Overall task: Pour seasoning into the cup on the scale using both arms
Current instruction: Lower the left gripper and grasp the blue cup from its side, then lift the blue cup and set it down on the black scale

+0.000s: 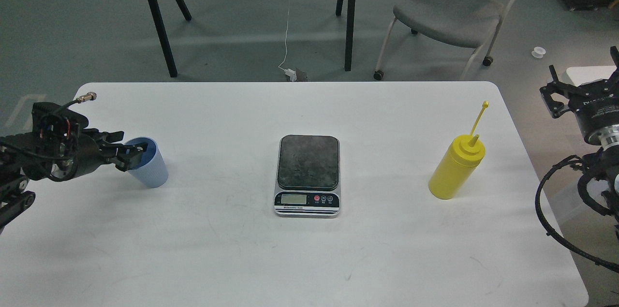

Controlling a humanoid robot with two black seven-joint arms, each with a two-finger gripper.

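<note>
White tabletop fills the near part of the view, bare and lightly scuffed. Nearest of the things on it is the scale, flat at the middle of the table, silver front and display toward the robot and dark grey plate behind; nothing stands on the plate. It lies well apart from both sets of jaws, far to the right of the left ones and far to the left of the right ones. Level with it on the left, the left gripper reaches in from the edge with its black fingers at the rim of the cup; one finger seems to lie over the rim toward the inside and another against the outer wall, so the jaws seem to pinch the near-left side of the rim, though the dark shapes make the contact hard to judge. The light blue cup stands on the table, leaning a little, its body just to the right of and below those jaws. On the right, the seasoning stands untouched, its thin cap strap sticking up from the nozzle. The right gripper hangs beyond the table's right edge, to the bottle's right and farther back, well apart from it; its jaws are spread wide. Beyond the table are grey floor, black table legs and a grey chair.
</note>
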